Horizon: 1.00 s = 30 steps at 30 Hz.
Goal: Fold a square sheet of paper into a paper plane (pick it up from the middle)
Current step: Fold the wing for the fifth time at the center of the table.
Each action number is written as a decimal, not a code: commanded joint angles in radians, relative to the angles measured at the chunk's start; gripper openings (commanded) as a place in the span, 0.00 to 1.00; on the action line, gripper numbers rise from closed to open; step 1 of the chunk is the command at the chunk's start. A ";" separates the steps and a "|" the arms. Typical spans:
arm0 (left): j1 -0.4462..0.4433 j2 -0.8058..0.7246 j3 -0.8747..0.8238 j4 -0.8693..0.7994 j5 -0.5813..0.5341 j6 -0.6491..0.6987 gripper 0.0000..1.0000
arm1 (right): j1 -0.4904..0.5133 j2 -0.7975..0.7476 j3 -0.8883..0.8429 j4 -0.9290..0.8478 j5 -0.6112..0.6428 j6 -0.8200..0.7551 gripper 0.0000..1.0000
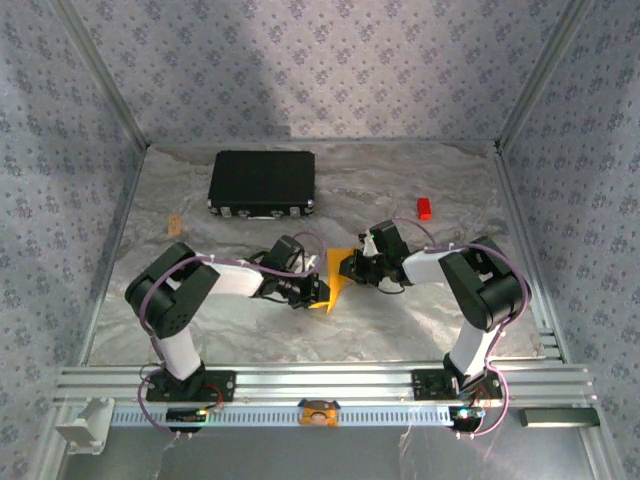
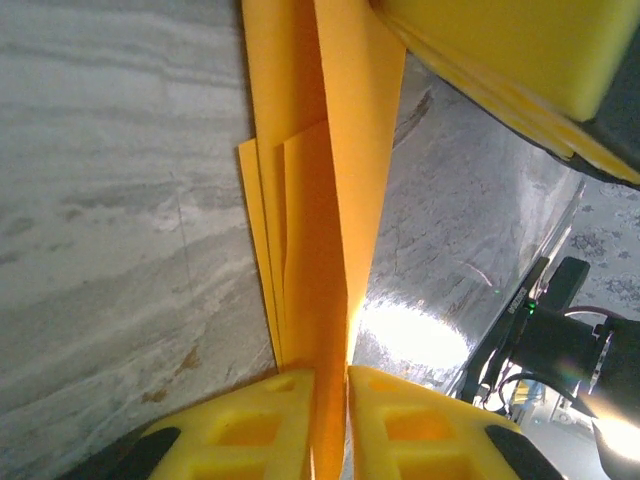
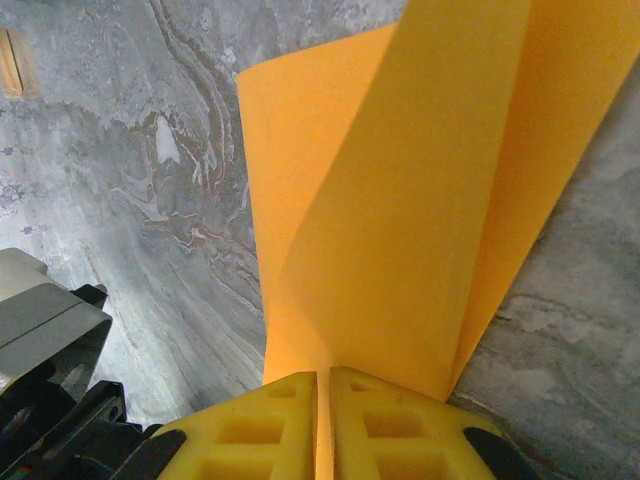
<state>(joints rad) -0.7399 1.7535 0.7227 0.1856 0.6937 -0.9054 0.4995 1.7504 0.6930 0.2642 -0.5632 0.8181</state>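
The square sheet of paper (image 1: 336,278), part-folded, nearward and right of the black case (image 1: 262,183), pinched from opposite sides by left gripper (image 2: 330,375) and right gripper (image 3: 323,378); unequal pull may tear it or shift layers.

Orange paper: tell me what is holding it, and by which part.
Both hold the folded orange paper: the left gripper pinches its layered edge, the right gripper a fold on the opposite side.

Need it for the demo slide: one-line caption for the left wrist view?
Left tool shut on the folded bright orange-yellow paper sheet, layered edges visible, over the grey marbled tabletop.
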 commanded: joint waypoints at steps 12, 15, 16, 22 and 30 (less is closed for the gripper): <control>0.041 -0.065 0.004 0.020 -0.047 -0.014 0.32 | 0.014 0.063 -0.019 -0.109 0.100 -0.030 0.14; 0.042 -0.045 0.007 0.037 -0.030 -0.022 0.34 | 0.016 0.060 -0.019 -0.109 0.101 -0.030 0.14; 0.040 -0.041 0.007 0.051 -0.019 -0.029 0.34 | 0.016 0.060 -0.020 -0.109 0.101 -0.030 0.14; 0.040 -0.012 0.019 0.082 0.014 -0.041 0.33 | 0.016 0.061 -0.021 -0.105 0.102 -0.028 0.14; 0.038 0.029 0.027 0.134 0.046 -0.079 0.23 | 0.018 0.061 -0.024 -0.105 0.102 -0.027 0.14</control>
<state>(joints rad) -0.7010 1.7683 0.7273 0.2790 0.7017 -0.9676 0.5003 1.7504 0.6930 0.2642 -0.5613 0.8181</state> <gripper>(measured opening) 0.237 0.139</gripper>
